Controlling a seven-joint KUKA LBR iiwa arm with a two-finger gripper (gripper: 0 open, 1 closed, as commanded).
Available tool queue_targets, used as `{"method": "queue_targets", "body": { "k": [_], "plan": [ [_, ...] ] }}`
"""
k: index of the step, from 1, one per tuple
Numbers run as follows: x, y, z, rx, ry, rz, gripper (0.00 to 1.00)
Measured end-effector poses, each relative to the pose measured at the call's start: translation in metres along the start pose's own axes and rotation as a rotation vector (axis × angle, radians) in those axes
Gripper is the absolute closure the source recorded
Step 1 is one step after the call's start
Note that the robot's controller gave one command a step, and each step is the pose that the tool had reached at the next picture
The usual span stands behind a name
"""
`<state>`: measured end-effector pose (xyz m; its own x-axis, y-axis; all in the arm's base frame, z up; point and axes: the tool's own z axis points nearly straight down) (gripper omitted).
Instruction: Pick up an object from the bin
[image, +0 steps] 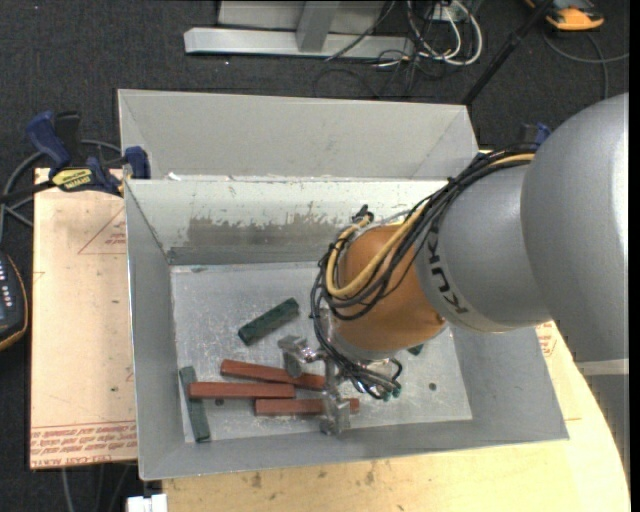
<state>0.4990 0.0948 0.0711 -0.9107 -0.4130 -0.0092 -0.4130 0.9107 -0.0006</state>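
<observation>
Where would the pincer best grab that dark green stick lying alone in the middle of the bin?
Probably at mid-length of the dark green rectangular stick, across its narrow width, coming straight down. It lies flat and slanted, with bare bin floor along both long sides, apart from the red-brown bars.

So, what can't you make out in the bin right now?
Camera view:
1. Part of the lowest red-brown flat stick, covered by the gripper.
2. The grey metal bin floor beneath the orange wrist cover, hidden by it.
3. A dark green piece at the cover's right edge, mostly hidden, kind unclear.
</observation>
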Motion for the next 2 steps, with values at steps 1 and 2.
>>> {"method": "queue_targets", "body": {
  "k": [1, 2],
  "plan": [
    [-0.0161, 0.0353, -0.0003, 0.0, -0.002, -0.052, 0.0],
    [-0.0179, 0.0343, -0.0028, 0.0, -0.008, -0.046, 1.0]
  ]
}}
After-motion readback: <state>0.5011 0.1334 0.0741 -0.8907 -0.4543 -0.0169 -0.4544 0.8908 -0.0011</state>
